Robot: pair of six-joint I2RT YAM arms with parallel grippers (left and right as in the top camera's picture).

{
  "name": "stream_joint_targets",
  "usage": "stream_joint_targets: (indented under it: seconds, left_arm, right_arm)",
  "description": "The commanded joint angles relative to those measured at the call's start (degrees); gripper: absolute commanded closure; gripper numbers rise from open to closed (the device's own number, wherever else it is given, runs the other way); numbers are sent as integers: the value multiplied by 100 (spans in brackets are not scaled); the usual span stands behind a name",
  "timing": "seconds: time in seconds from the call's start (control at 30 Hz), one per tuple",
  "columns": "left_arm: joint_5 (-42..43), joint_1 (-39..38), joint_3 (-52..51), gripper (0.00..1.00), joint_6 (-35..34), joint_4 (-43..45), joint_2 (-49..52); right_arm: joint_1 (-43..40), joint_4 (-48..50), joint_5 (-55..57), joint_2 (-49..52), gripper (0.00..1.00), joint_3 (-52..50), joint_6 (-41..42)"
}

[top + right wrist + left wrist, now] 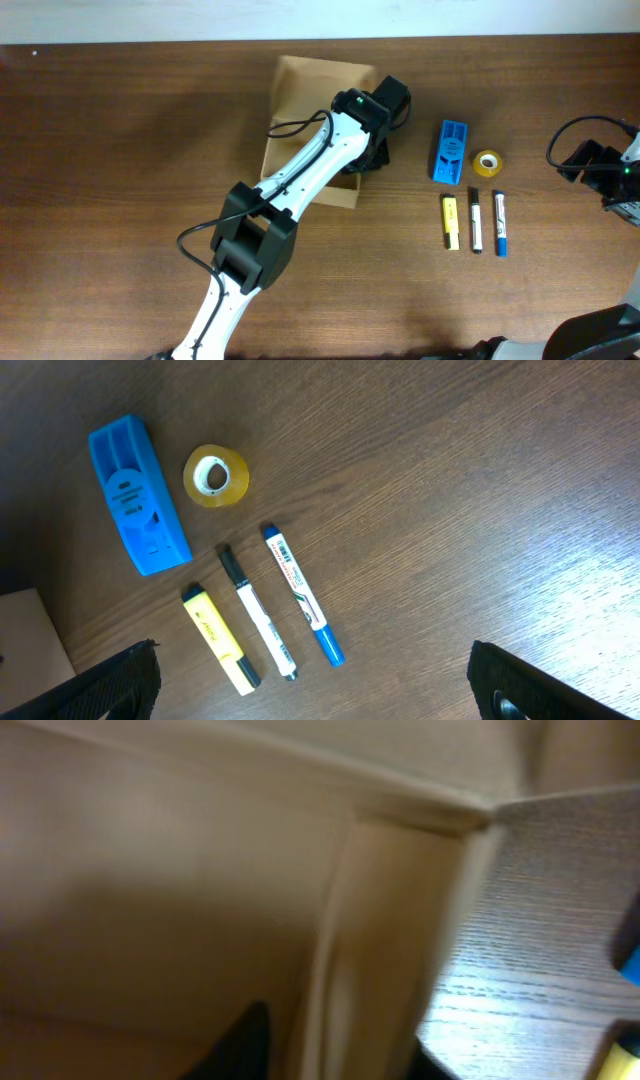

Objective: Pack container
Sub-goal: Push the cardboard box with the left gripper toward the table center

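The container [300, 95], flap lid open, sits mid-counter [120, 150]; the left arm hides most of its inside. The left tool [372, 158] straddles its right wall, too blurred to tell how tightly. Right of it lie a blue plastic item [451, 150], tape roll [487, 162], yellow highlighter [451, 221], black marker [476, 220] and blue marker [500, 223]. The right tool [312, 655], near the counter's right edge, gapes wide.
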Motion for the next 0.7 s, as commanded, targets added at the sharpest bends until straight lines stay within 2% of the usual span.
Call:
stream_joint_targets:
  seconds: [0.0, 0.13, 0.5, 0.67]
  left_arm:
    - [-7, -31, 175, 55, -22, -9, 131]
    - [-229, -31, 487, 38, -15, -240, 131]
    - [-1311, -33, 2461, 36, 496, -1292, 131]
    - [-2426, 13, 2828, 31, 839, -1921, 131]
  right_arm:
    - [-4, 13, -31, -68, 1, 118, 59]
    - [-4, 15, -31, -68, 1, 118, 59]
    - [-4, 37, -31, -68, 1, 118, 59]
    - [-4, 37, -31, -68, 1, 118, 59]
